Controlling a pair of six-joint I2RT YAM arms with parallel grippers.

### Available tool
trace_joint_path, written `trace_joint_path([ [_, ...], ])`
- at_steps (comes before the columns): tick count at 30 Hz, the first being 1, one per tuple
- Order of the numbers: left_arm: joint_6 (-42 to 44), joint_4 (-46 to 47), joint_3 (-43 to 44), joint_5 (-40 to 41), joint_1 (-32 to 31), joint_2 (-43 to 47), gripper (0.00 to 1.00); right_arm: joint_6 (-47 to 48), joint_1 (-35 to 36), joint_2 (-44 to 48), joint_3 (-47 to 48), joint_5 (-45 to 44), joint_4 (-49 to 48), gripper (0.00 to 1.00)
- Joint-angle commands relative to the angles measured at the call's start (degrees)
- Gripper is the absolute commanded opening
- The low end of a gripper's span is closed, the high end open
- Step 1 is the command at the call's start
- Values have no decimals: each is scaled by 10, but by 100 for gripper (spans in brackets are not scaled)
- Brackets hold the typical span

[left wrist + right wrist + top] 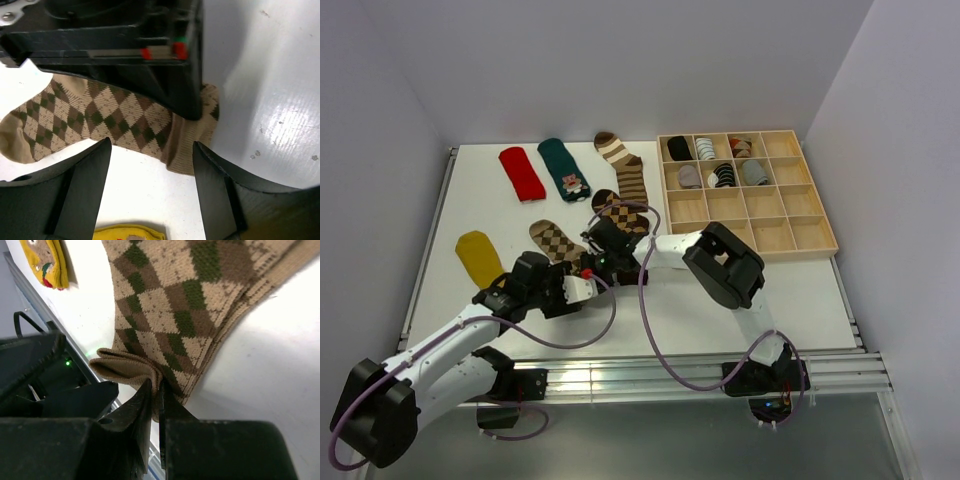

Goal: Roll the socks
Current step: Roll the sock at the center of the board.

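The brown argyle sock point(553, 240) lies flat, its long axis diagonal from far-left to the near-right cuff point(122, 367). The right hand point(155, 392) is clamped on that cuff. The left hand point(151, 149) hovers above, fingers point(215, 190) apart.

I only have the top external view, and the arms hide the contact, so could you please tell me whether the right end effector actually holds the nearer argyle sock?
Observer: Yes. In the right wrist view the right end effector is shut on a bunched fold at the edge of the argyle sock.
Operator: Thank you. Is the left end effector gripping it too?
Observer: No. The left end effector is open and grips nothing, its fingers wide apart at the sock's edge.
Operator: Is the yellow sock plain?
Observer: No. The yellow sock has a printed patch with red and green on it.
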State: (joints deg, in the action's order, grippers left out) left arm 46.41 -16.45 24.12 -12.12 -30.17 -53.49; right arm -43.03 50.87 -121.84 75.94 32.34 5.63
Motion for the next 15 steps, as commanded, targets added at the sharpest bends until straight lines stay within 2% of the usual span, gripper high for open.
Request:
trace_joint_path([
  [1, 16, 7, 0, 18, -18, 1, 70, 14, -18, -30, 10, -33, 75, 0],
  [8, 19, 5, -7, 19, -34, 8, 68, 22, -31, -47, 37, -18, 112, 0],
  [15, 30, 19, -16, 16, -46, 5, 71, 18, -58, -57, 50, 15, 133, 0],
])
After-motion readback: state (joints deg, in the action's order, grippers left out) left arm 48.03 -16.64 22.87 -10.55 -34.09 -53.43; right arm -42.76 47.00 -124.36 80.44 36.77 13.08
